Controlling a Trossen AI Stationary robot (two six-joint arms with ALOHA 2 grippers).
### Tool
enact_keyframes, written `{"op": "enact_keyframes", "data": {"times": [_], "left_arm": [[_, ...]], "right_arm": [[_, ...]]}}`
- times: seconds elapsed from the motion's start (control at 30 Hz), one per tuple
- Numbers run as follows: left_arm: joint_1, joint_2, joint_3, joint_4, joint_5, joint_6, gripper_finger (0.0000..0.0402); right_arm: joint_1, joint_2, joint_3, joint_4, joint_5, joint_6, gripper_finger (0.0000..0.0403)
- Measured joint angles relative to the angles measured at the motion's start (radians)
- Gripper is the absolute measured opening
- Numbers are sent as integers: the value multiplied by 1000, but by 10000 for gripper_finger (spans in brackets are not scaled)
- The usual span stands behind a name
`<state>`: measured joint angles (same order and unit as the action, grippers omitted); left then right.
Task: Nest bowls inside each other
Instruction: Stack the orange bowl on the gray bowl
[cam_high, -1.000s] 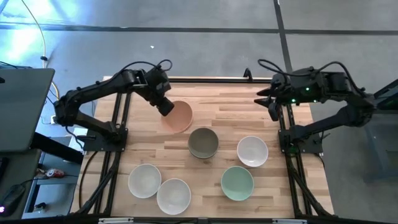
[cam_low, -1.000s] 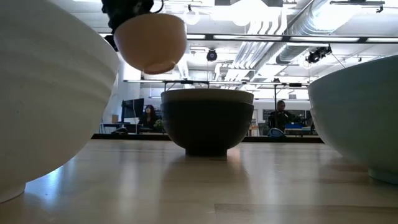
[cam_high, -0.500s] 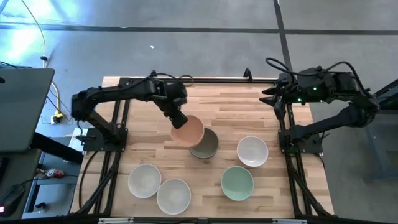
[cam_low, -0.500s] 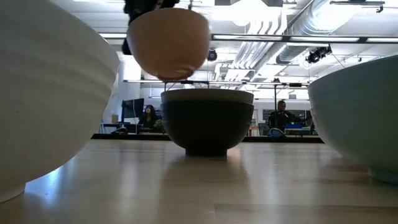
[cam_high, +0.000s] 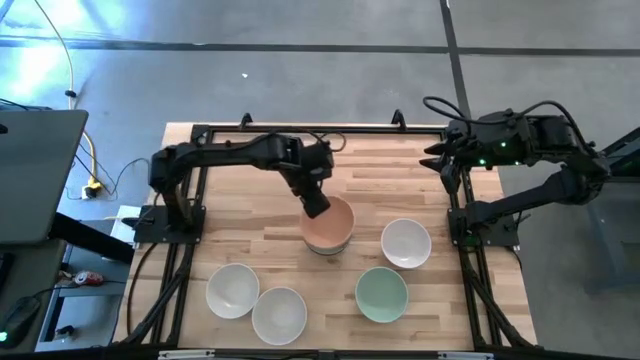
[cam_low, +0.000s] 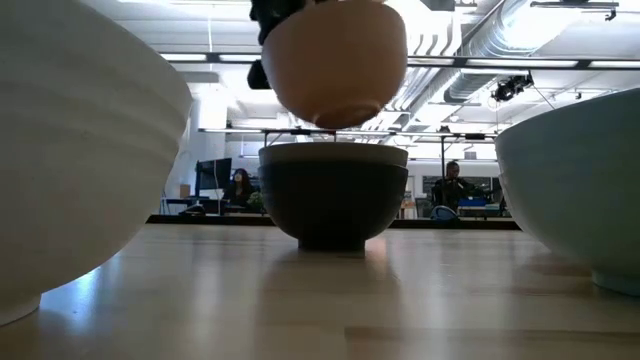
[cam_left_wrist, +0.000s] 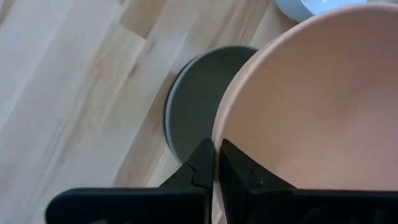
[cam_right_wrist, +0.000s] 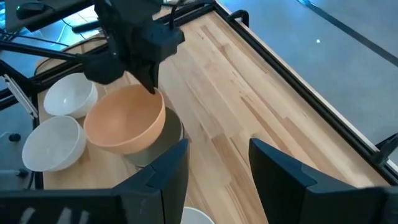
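Peach-orange bowl (cam_high: 329, 224) hangs off the table (cam_high: 380, 180), its rim pinched from the far left side by the left gripper (cam_high: 317, 206), fingers pressed tight on either face of the wall. Bowl extends away from that pincer, directly over the olive-grey bowl (cam_low: 333, 192).

Low view: air gap between the peach base and the olive-grey rim below, so not seated. High view hides this; the peach bowl covers nearly all of the lower one there.

Left wrist view: both fingers (cam_left_wrist: 200, 169) clamp the thin rim edge, olive-grey bowl beneath and beside them.

Olive-grey bowl looks two-toned in the low view, pale band over a dark body; possibly two bowls stacked, cannot tell.

Beyond the held bowl from the left pincer: white bowl (cam_high: 405, 243) and mint green bowl (cam_high: 381, 294). Two more white bowls (cam_high: 256, 302) touching, near the table's front edge.

Right gripper (cam_high: 436, 157) partly open, empty, at the table's far right corner, well apart from all bowls.
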<state>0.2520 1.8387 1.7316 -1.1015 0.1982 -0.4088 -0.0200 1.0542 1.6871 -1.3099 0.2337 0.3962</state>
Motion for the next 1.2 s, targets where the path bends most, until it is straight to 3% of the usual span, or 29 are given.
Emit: {"op": "enact_keyframes", "data": {"times": [0.73,1.2], "left_arm": [[-17,99,1,5,-118,-2,1],[-26,161,0,-3,-119,4,1]], "right_arm": [[0,0,0,-17,-1,-3,158],[1,0,0,-17,-1,1,158]]}}
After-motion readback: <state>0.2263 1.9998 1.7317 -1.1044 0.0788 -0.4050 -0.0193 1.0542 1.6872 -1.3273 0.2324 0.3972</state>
